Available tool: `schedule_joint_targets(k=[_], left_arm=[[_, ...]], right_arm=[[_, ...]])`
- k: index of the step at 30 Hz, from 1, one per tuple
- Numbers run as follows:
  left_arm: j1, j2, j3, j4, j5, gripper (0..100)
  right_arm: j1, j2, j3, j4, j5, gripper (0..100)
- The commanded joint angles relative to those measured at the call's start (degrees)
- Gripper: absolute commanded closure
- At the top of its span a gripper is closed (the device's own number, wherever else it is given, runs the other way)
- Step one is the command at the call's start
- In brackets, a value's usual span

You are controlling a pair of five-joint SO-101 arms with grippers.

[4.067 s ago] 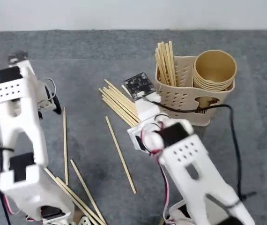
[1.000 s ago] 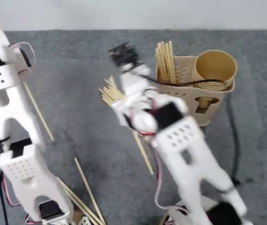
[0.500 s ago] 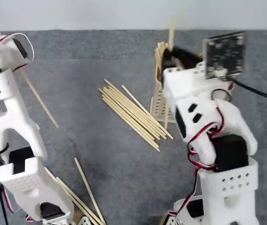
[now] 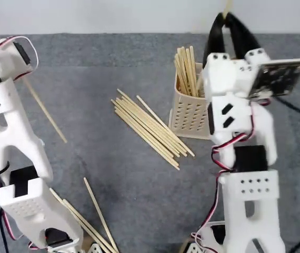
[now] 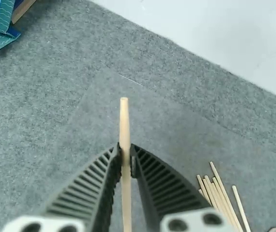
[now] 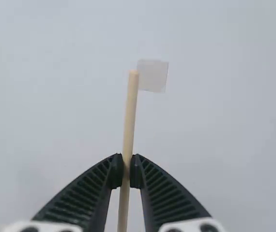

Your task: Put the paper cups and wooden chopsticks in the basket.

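Holding, right gripper [image 6: 125, 163]: jaws pinched tight on one raised chopstick [image 6: 130, 111], whose tip pokes past the fingers toward a pale wall; seen from above, this gripper [image 4: 227, 23] points upward by the basket
Left gripper [image 5: 124, 151]: jaws clamped on a slanting chopstick [image 5: 124, 121] over the grey mat [image 5: 55, 111]; in the high view that stick [image 4: 45, 112] runs aslant across the mat's left side
Basket [image 4: 189, 118]: beige, perforated, upright on the mat, its right part hidden behind the right arm
Standing bundle [image 4: 186, 68]: wooden chopsticks upright in the basket's left compartment, tips fanned above the rim
Chopstick pile [image 4: 150, 130]: lying flat on the mat just left of the basket, roughly parallel, on a diagonal
Loose chopsticks [image 4: 98, 213]: a few flat on the mat near the left arm's base, well apart from the pile
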Motion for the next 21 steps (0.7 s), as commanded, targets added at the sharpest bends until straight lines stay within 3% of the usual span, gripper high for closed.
schedule_joint_targets(k=[1,5,11,13,17,21], left_arm=[[0.6,-5.3,-0.3,1.0,0.7,99],[0.9,-7.5,-0.3,1.0,0.7,99],[2.8,-9.5,-0.5,0.9,3.2,99],[4.0,-10.3,-0.7,0.9,5.1,99],[7.1,-12.6,-0.8,0.9,5.6,99],[11.2,-16.0,-0.8,-0.4,8.8,99]], right_arm=[[0.6,-1.3,6.1,-8.5,2.7,99.1],[-0.4,-1.3,12.0,-16.7,7.4,98.7],[-2.9,-3.2,11.4,-10.1,9.9,78.0],[-3.6,-5.2,11.3,-5.2,9.9,75.5],[-6.3,-11.7,11.5,7.4,7.5,80.1],[-10.9,-19.6,11.6,23.3,3.0,91.0]])
